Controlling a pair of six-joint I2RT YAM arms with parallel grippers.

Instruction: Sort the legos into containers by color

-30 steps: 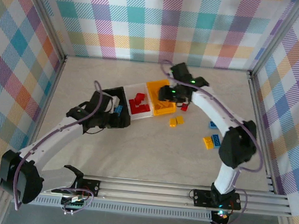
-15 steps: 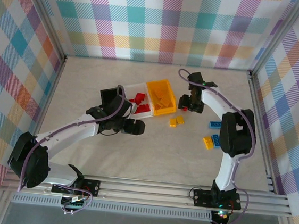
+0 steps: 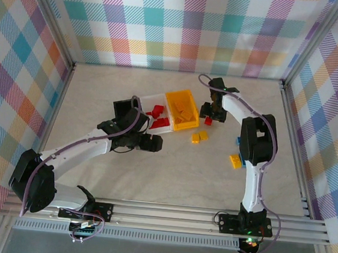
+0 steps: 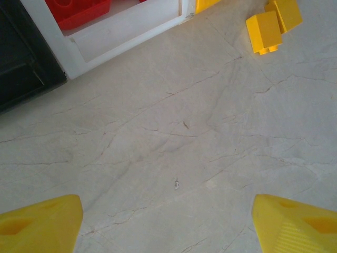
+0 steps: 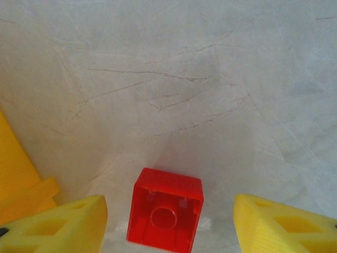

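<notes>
Up close, the right gripper stands spread either side of a red lego brick, touching neither finger. The brick lies hollow side up on the table, near the yellow-orange bin. The left gripper hangs spread too, over bare table beside the white bin.

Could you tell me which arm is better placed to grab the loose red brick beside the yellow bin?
Right: the open right pincer straddles the red brick, while the left pincer hovers near the white bin.
</notes>
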